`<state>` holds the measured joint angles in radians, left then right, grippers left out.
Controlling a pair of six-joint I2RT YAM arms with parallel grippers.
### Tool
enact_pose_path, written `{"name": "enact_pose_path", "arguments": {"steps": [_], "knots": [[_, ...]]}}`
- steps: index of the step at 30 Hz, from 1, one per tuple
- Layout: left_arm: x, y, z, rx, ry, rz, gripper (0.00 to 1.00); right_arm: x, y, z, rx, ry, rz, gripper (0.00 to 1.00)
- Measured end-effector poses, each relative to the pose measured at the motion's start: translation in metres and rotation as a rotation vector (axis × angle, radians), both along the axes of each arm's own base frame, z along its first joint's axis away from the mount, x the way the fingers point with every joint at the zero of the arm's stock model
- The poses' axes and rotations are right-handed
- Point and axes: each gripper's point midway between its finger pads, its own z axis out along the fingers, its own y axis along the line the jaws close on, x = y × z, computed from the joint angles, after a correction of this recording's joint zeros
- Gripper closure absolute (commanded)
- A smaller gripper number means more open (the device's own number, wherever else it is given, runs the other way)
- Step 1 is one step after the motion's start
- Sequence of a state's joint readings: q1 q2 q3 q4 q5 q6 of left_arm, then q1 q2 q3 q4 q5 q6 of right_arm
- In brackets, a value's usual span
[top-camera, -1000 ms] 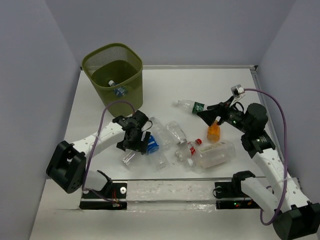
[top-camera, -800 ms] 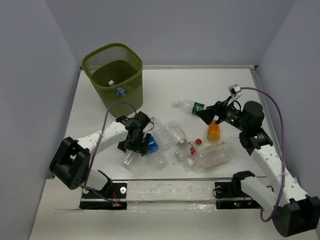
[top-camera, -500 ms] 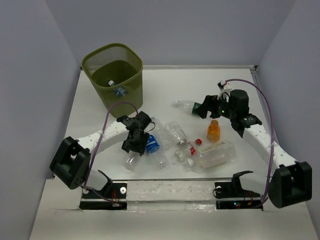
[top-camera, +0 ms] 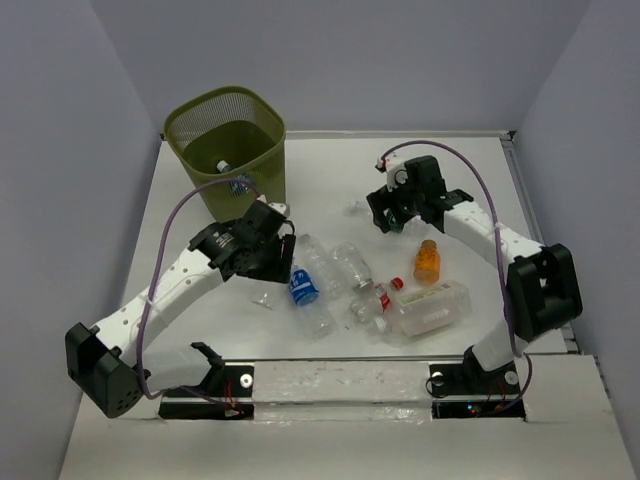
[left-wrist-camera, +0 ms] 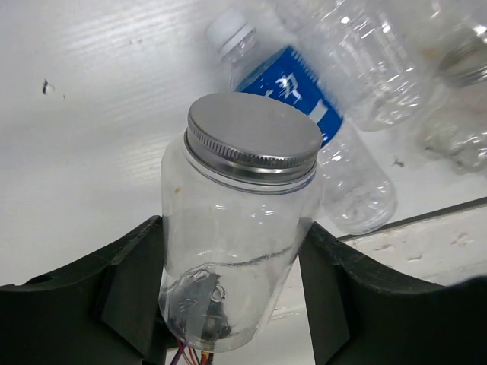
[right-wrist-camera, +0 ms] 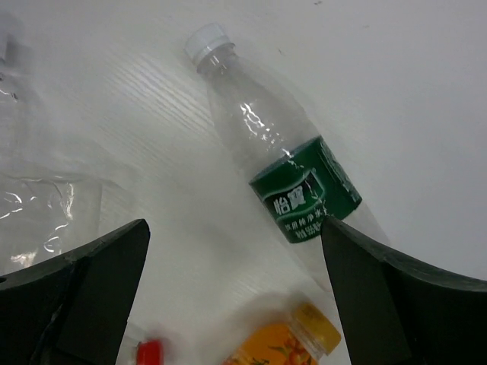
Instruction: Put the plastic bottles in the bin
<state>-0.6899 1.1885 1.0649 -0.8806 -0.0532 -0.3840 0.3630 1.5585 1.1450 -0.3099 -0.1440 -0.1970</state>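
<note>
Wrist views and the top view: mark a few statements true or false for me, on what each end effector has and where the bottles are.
The left end effector is shut on a clear jar with a silver lid. True.
The right end effector is shut on the green-label bottle. False: it is open, with that bottle lying on the table below it.
The bin has nothing in it. False: a blue-label bottle lies inside.
The orange bottle is on the table, outside the bin. True.

Roughly eight bottles (top-camera: 303, 286), one bin (top-camera: 258, 186).
</note>
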Motion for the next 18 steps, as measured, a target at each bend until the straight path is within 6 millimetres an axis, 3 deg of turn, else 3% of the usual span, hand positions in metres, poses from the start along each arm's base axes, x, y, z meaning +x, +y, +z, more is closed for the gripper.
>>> {"name": "enact_pose_path", "arguments": {"steps": [7, 12, 15, 18], "knots": [[0.028, -0.021, 0.068, -0.184, -0.229, 0.016, 0.62, 0.042, 0.008, -0.039, -0.186, 0.036, 0.078, 0.04], [0.047, -0.039, 0.111, -0.333, -0.383, 0.023, 0.62, 0.061, 0.005, -0.077, -0.285, 0.102, 0.105, 0.21], [0.070, -0.050, 0.158, -0.421, -0.524, 0.045, 0.62, 0.075, 0.005, -0.086, -0.323, 0.103, 0.106, 0.41], [0.091, -0.056, 0.213, -0.500, -0.675, 0.080, 0.62, 0.086, 0.005, -0.085, -0.343, 0.083, 0.105, 0.51]]}}
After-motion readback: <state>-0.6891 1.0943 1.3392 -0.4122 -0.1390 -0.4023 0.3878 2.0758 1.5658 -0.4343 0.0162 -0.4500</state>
